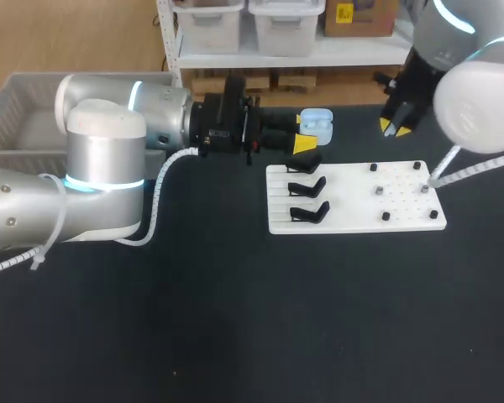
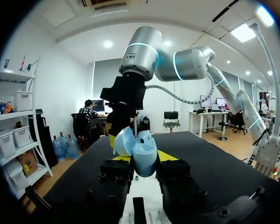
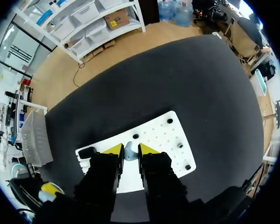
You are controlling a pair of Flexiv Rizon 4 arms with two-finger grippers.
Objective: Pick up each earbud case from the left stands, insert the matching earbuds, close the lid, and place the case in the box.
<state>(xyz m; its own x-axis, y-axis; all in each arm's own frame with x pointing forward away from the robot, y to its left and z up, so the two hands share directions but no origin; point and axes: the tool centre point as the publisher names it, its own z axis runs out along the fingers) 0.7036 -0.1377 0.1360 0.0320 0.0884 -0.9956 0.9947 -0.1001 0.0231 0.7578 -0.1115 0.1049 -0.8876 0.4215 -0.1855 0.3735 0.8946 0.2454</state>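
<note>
Head view: case [image 1: 317, 122] beyond board [image 1: 403, 214] edge

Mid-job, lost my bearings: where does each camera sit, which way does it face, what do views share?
Head view: above and behind, looking down on the table; both arms show, the left gripper holding the earbud case.
Left wrist view: low, facing level across the table along its fingers; the right arm stands ahead.
Right wrist view: high, facing straight down past its fingers and an earbud between them.
Shared: head and right wrist views both show the white board.
</note>
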